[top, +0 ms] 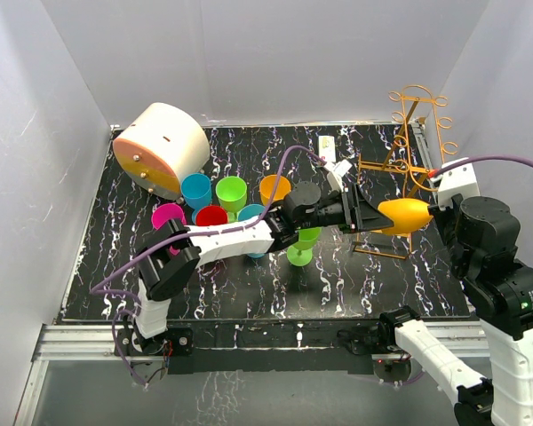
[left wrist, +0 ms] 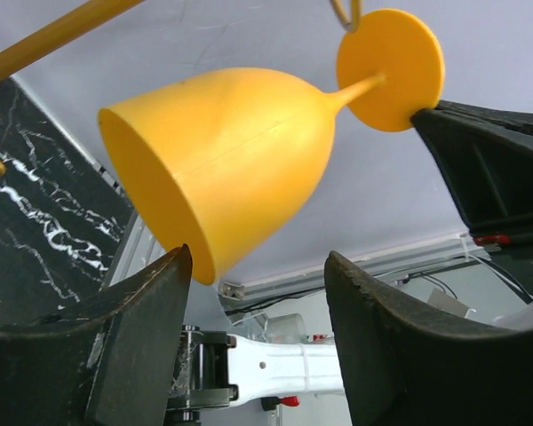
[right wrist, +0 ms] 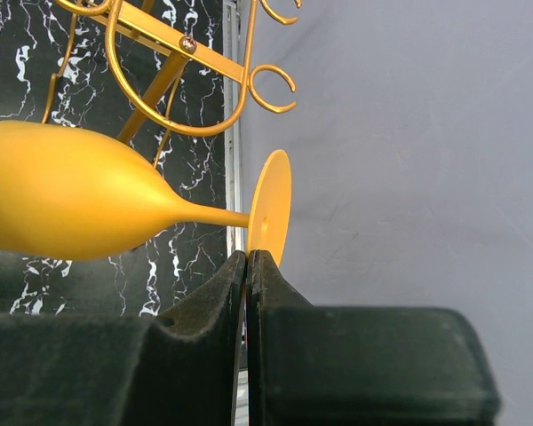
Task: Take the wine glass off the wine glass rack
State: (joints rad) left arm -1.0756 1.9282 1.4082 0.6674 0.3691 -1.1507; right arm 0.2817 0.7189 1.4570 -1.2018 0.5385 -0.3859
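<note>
wine glass (right wrist: 71,191) foot in r end effector (right wrist: 247,256)

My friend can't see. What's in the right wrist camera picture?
A yellow-orange wine glass lies sideways, bowl to the left, and the right gripper has its two black fingers shut on the bottom edge of the glass's round foot. Higher in the picture is the gold wire wine glass rack, over a black marbled table, with a plain grey wall on the right.
</note>
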